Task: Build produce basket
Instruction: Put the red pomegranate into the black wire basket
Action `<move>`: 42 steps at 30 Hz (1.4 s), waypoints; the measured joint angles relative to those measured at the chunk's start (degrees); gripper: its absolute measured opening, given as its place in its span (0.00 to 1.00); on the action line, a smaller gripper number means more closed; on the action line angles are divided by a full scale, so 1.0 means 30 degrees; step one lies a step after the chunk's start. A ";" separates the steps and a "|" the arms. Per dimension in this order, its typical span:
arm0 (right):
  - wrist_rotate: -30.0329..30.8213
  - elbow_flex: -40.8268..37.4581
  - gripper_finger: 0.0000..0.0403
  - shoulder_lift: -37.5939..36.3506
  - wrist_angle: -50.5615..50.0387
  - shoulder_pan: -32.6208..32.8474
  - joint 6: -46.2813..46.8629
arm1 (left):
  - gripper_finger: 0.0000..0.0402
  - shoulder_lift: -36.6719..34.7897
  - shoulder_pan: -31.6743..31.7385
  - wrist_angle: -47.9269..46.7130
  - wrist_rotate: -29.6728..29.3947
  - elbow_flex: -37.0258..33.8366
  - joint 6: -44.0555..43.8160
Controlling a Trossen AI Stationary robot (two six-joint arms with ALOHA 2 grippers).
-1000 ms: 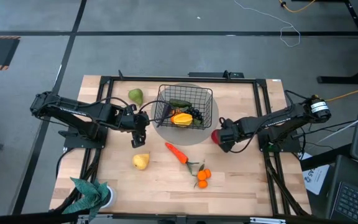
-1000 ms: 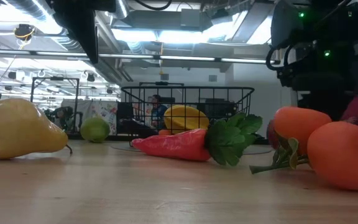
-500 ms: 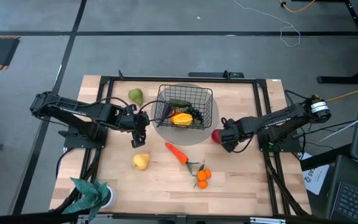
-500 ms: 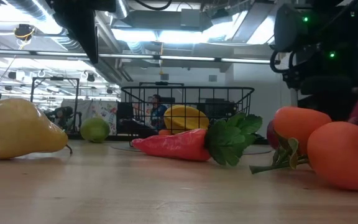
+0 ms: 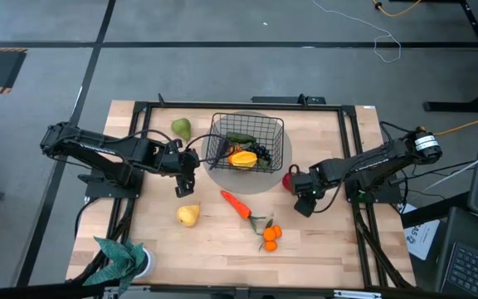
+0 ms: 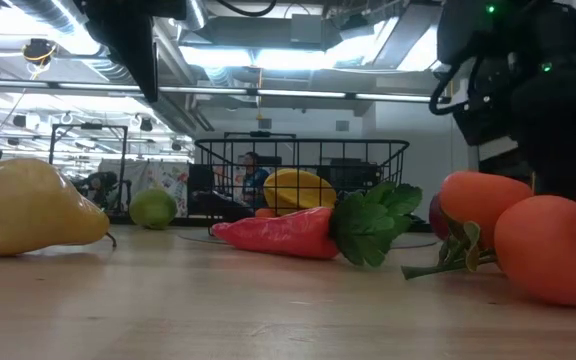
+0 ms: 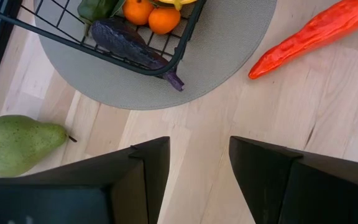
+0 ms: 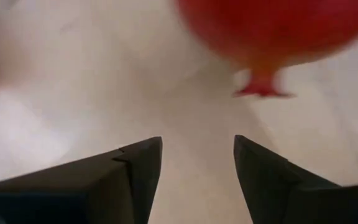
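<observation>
The black wire basket (image 5: 247,141) stands on a round grey mat (image 5: 282,164) and holds a yellow fruit, small oranges, dark grapes and a dark green vegetable. A red round fruit (image 5: 290,176) lies at the mat's right edge. My right gripper (image 5: 299,193) is open just near of it, and the fruit shows ahead of the fingers (image 8: 272,28). My left gripper (image 5: 181,187) is open and empty left of the mat (image 7: 199,168). On the table lie a green pear (image 5: 180,128), a yellow pear (image 5: 188,215), a carrot (image 5: 237,203) and three oranges (image 5: 270,237).
A teal leafy plant (image 5: 123,257) stands at the near left corner. A black frame (image 5: 239,105) runs around the tabletop. Bare wood lies along the near edge and between the yellow pear and the carrot.
My right gripper has drawn back from the red fruit toward the table's near edge and turned a little. The red fruit stays by the mat's right edge.
</observation>
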 joint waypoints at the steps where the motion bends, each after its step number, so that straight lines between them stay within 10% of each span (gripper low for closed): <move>1: 0.0620 0.0000 0.47 0.0000 -0.0240 -0.0006 0.0500 | 0.38 0.0000 0.0000 0.0000 -0.0002 0.0000 0.0000; 29: 0.1813 0.0000 0.47 0.0007 0.0075 -0.0432 -0.2903 | 0.38 0.0000 0.0005 -0.0002 0.0004 0.0000 0.0000; 42: 0.1606 0.0000 0.47 0.0007 -0.0721 -0.0468 0.0153 | 0.38 0.0000 0.0000 0.0000 -0.0001 0.0000 0.0000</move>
